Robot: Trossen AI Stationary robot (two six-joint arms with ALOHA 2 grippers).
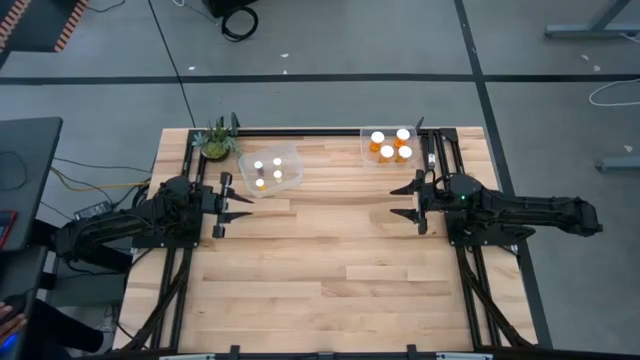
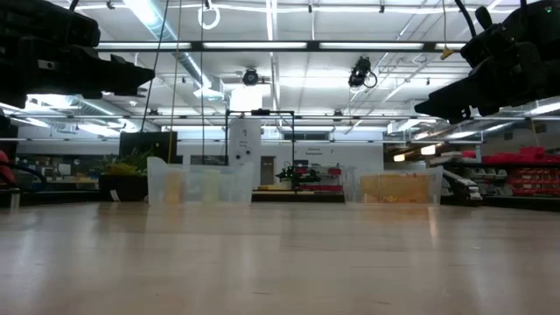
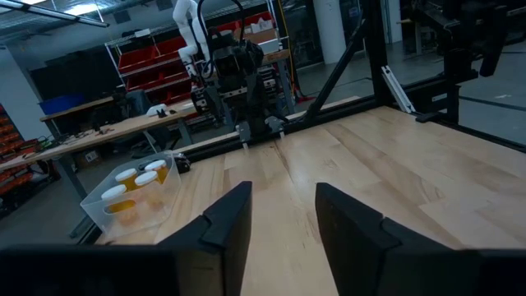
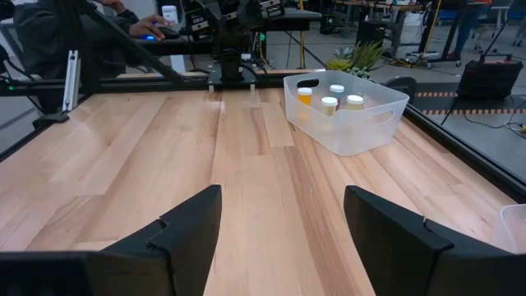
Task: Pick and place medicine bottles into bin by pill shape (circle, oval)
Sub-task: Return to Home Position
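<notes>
Left gripper [image 1: 245, 207] and right gripper [image 1: 398, 201] both partly open, empty; medicine bottles [image 1: 390, 146] sit binned, left bin [image 1: 293, 160] and right bin [image 1: 364, 140] near each gripper's side.

Smooth pale wood table [image 1: 330, 270] with a soft sheen; clear plastic bins [image 1: 292, 152]; translucent orange plastic bottles [image 1: 378, 139], upper right.

We see a grey floor [image 1: 350, 60] around the wooden table [image 1: 330, 270], crossed by dark lines, with a coiled black cable [image 1: 238, 20] lying on it. Long ceiling lights [image 2: 271, 45] shine overhead. Shelves with red bins [image 3: 152, 51] stand behind a workbench [image 3: 90, 136].
</notes>
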